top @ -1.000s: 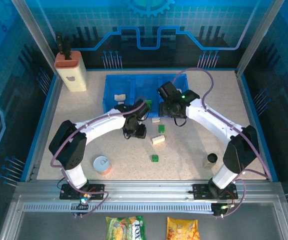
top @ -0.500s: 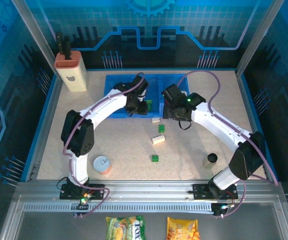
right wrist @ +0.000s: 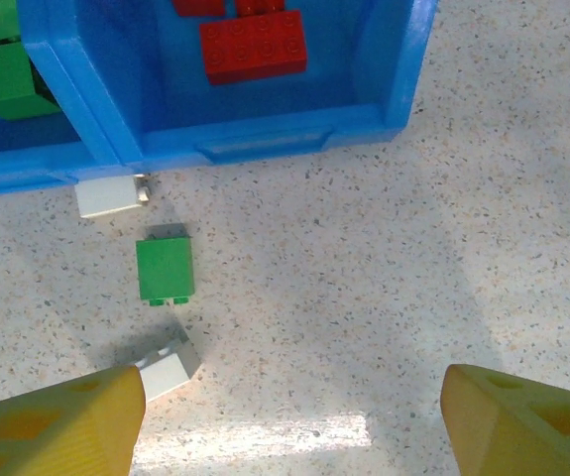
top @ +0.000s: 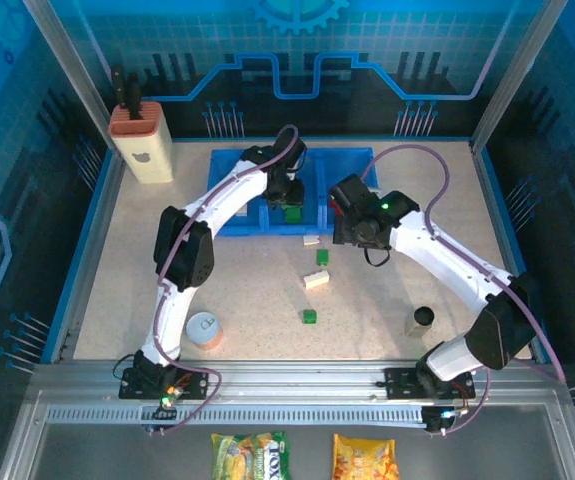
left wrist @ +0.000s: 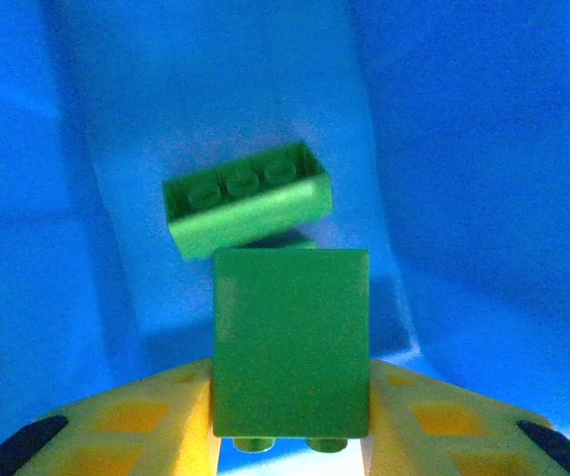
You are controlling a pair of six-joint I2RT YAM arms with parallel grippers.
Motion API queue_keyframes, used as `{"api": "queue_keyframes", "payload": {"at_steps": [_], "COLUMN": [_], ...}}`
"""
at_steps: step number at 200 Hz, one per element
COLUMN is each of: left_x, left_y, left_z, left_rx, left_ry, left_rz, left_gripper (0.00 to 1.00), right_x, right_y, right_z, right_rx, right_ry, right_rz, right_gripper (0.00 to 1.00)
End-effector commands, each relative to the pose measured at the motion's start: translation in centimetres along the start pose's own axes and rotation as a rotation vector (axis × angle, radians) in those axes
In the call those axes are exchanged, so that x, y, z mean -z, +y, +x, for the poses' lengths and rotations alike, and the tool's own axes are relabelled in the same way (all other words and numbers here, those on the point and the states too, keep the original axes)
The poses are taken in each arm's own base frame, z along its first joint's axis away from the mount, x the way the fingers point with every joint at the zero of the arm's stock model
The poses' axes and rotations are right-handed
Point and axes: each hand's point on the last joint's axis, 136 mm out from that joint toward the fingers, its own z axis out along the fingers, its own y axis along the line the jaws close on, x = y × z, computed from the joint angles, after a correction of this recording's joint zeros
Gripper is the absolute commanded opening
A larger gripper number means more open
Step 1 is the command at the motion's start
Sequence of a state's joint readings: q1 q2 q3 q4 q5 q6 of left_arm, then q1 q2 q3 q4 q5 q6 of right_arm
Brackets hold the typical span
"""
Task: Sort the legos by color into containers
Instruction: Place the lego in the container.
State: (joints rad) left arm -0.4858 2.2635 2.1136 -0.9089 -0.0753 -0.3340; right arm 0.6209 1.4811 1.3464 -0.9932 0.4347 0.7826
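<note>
My left gripper (left wrist: pixel 290 428) clenched on small green plastic brick (left wrist: pixel 290 337), above blue translucent three-part tray (left wrist: pixel 463 149), middle compartment. I'd lower first, then release beside long green brick (left wrist: pixel 248 198) inside.

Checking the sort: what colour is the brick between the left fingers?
Green; the brick shows best in the left wrist view.

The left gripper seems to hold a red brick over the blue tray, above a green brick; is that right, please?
Not quite: the brick in the left gripper is green, not red, as the left wrist view shows. It does hang over the blue tray, above another green brick.
</note>
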Motion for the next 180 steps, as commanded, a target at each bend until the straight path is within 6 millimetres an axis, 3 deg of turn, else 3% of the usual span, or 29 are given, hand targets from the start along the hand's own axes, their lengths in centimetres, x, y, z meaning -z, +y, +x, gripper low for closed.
{"api": "queue_keyframes", "payload": {"at_steps": [1,33,72,131,180], "left_x": [-1.1,-2.8,-4.8,-7.4,-7.2], "left_y": [1.2,1.6,1.7,2.2,1.9], "left_z": [-1.9,-4.0,-5.2,-5.2,-5.2], "left_rx": [0.031,0.047,0.057,0.061,0.063], "left_ry": [-0.029,-0.075,-0.114,-0.117,-0.114], "left_rz": [-0.029,-0.037,-0.047,-0.061,-0.043], "left_gripper": [0.39,0.39,0.39,0.41,0.44], "right_x": [0.7,0.8,1.2,1.6,1.5], "right_y": [-1.2,-1.5,-1.3,-0.8,-0.4], "right_z": [0.9,1.4,1.5,2.4,3.6], "right_rx": [-0.012,-0.014,-0.001,0.023,0.04], "right_ry": [0.0,0.002,0.001,0.011,0.028], "right_rz": [0.034,0.04,0.048,0.064,0.077], "right_gripper": [0.79,0.79,0.79,0.79,0.79]}}
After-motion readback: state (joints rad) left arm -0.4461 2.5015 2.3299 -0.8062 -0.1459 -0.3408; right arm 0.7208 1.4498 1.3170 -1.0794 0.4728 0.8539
